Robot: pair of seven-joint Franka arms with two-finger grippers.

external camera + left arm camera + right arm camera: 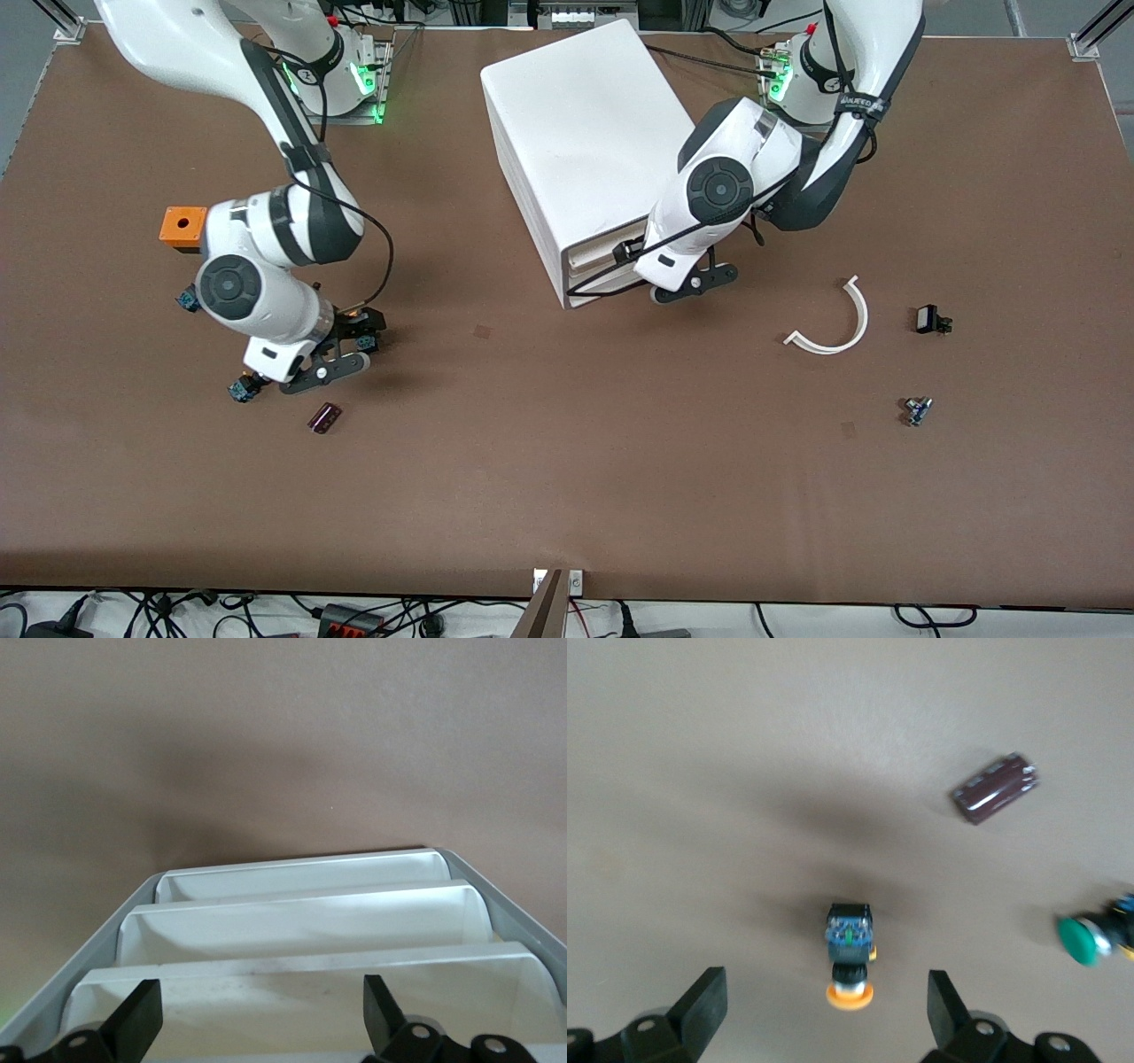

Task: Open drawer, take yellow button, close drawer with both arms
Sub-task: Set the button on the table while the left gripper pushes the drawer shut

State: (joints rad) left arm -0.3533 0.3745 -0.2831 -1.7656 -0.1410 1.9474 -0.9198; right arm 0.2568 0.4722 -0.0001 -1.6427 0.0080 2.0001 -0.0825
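Right gripper point(819, 1014) spread wide over the button point(850, 954); left gripper point(257, 1019) wide open, probably at the drawer point(301, 992)

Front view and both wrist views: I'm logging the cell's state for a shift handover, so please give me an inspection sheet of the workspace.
Surface: brown table, no spills seen.
Job's things: white cabinet; top drawer appears shut; orange-capped button lies on the table, outside the drawer.
Clutter: orange block, dark capacitor, green-capped button, white curved strip, two small parts toward the left arm's end.
Grippers: left gripper open at the top drawer's front; right gripper open over the orange-capped button.
Cables: black cable along the right arm.
Surroundings: wiring below the table's edge.
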